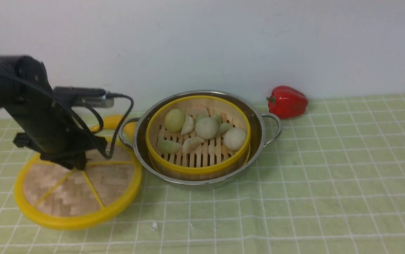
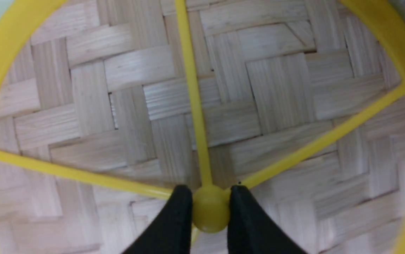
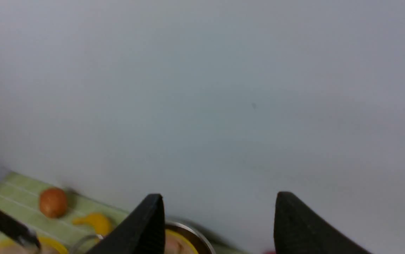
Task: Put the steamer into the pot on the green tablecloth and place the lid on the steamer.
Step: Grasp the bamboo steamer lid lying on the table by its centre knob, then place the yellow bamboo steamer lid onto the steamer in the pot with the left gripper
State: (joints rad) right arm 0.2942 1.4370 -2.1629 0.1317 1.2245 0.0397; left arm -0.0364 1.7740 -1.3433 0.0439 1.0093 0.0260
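Left gripper [image 2: 210, 195]: jaws pinching the lid's [image 1: 65, 194] central hub [image 2: 210, 211].
Steamer [image 1: 198, 169]: sitting in the pot [image 1: 257, 131], lying just right of the lid.
Right gripper [image 3: 220, 201]: gaping wide, holding nothing.

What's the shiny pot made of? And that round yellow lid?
The pot looks like polished steel: silvery, with mirror-like reflections. The lid seems woven bamboo strips, pale and matte, in a herringbone weave; its smooth yellow rim and spokes may be plastic.
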